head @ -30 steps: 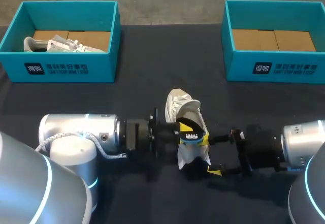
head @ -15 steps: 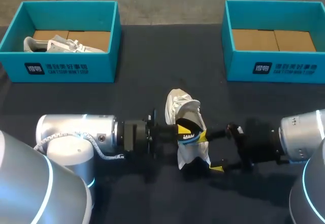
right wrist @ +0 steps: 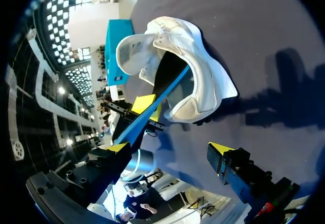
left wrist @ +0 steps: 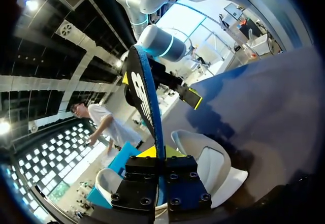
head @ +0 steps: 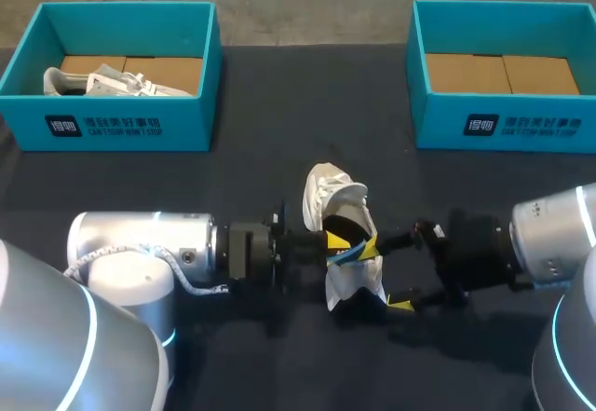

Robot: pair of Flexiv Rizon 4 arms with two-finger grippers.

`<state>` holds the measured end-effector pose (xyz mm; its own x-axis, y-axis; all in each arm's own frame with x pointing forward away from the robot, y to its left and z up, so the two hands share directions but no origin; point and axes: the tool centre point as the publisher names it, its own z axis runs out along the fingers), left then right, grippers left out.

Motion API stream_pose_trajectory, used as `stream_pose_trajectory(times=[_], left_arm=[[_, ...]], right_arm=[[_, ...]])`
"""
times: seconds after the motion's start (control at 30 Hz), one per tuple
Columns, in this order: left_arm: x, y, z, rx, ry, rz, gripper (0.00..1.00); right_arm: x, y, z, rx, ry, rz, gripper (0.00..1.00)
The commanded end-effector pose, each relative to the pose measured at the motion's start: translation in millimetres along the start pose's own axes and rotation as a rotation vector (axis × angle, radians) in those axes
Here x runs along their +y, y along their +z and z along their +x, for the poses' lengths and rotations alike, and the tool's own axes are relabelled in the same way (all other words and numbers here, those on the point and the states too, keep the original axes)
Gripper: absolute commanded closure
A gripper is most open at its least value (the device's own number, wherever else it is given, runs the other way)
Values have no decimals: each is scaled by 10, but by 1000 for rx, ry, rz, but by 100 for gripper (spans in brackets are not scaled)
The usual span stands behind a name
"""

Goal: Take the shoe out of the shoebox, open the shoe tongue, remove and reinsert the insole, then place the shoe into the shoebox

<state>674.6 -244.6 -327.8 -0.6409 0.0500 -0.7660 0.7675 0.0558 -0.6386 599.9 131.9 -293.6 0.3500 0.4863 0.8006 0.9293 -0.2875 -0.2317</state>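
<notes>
Held level, our left gripper pinches the thin, blue-edged insole; our right gripper, tilted downward, gapes wide beside the soft white shoe.

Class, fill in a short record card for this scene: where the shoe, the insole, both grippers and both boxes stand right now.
shoe: white, on the table between the arms, outside both boxes
insole: dark, blue-edged, one end at the shoe's opening
left gripper: shut on the insole
right gripper: open, beside the shoe
left box: holds a second shoe
right box: cardboard floor showing
</notes>
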Motion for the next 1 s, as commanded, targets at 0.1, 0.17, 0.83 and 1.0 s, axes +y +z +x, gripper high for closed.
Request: stream_pose_trajectory(times=[0.1,0.17,0.83,1.0], left_arm=[[66,85,17,2,21,-27,100],[94,101,27,7,33,-39,100],[259,101,-57,-31,44,-130,100],[261,78,-62,-9,46,-137,100]], right_arm=[[-3,17,27,-27,1,-1,0],[-3,17,27,-27,1,-1,0],[-3,17,27,-27,1,-1,0],[-3,17,27,-27,1,-1,0]])
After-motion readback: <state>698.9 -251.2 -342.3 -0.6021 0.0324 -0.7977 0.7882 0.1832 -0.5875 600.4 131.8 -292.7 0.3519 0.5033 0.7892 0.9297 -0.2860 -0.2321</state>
